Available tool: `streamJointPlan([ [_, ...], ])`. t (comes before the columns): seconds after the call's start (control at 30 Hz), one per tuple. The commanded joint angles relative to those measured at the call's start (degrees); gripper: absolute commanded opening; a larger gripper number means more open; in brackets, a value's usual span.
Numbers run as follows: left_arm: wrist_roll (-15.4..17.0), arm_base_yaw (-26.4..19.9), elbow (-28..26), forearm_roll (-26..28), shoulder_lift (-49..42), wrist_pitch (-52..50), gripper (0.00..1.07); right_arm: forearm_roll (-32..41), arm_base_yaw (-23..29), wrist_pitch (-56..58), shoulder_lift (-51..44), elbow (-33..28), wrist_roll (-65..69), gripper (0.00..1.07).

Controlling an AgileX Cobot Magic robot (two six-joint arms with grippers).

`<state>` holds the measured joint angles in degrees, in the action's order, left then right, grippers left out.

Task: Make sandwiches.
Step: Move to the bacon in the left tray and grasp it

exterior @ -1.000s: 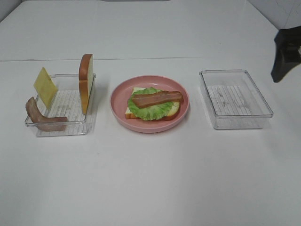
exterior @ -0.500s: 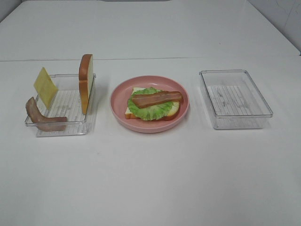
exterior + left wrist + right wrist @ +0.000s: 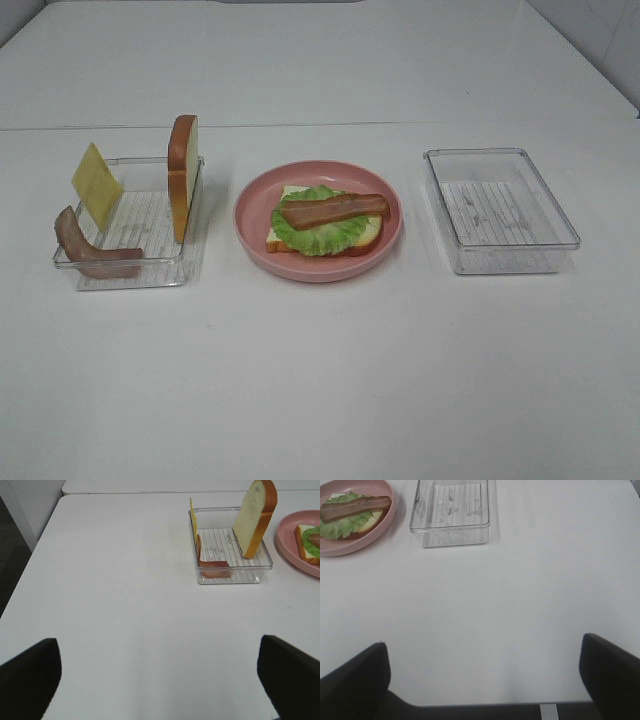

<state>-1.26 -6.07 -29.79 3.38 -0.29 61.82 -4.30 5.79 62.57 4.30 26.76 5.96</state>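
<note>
On the pink plate (image 3: 250, 235) lies a bread slice (image 3: 275, 240) with a lettuce leaf (image 3: 320, 232) and a bacon strip (image 3: 333, 209) on top. In the left clear tray (image 3: 135, 268) a second bread slice (image 3: 182, 178) stands on edge, a yellow cheese square (image 3: 96, 185) leans at the far corner, and another bacon strip (image 3: 88, 252) lies curled at the front. My left gripper (image 3: 159, 677) is open over bare table, well short of that tray (image 3: 227, 575). My right gripper (image 3: 485, 672) is open near the table's front edge, far from the plate (image 3: 380, 535).
An empty clear tray (image 3: 500, 210) sits right of the plate, also seen in the right wrist view as a ribbed tray (image 3: 451, 512). The white table's left edge (image 3: 30, 560) drops to a dark floor.
The right arm, visible at the right edge of the high view a second ago, has withdrawn out of that view. The food has not moved.
</note>
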Motion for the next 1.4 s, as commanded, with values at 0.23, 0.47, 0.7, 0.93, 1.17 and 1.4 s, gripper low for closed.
streamJointPlan([
  [0.23,0.06,0.11,0.11,0.17,-0.86,-0.11,1.02,0.00,0.17,0.52,-6.19,-0.92,-1.38,0.98],
  [0.47,0.17,0.11,0.11,0.06,-0.80,-0.11,1.02,0.00,0.17,0.40,-6.36,-0.92,-1.49,0.98],
  [0.7,0.17,0.11,0.11,0.17,-0.74,-0.11,1.02,0.17,-1.66,0.40,-6.36,-0.97,-1.43,0.98],
  [0.93,0.23,0.11,0.11,0.11,-0.74,-0.11,1.02,0.23,-5.90,0.40,-6.42,-0.97,-1.43,0.98],
  [1.17,0.23,0.11,0.11,0.11,-0.74,-0.11,1.02,0.23,-5.90,0.40,-6.36,-0.97,-1.43,0.98],
  [1.4,0.52,0.11,0.11,1.26,-0.74,-0.17,1.02,0.23,-5.90,0.40,-6.36,-0.97,-1.43,0.98],
])
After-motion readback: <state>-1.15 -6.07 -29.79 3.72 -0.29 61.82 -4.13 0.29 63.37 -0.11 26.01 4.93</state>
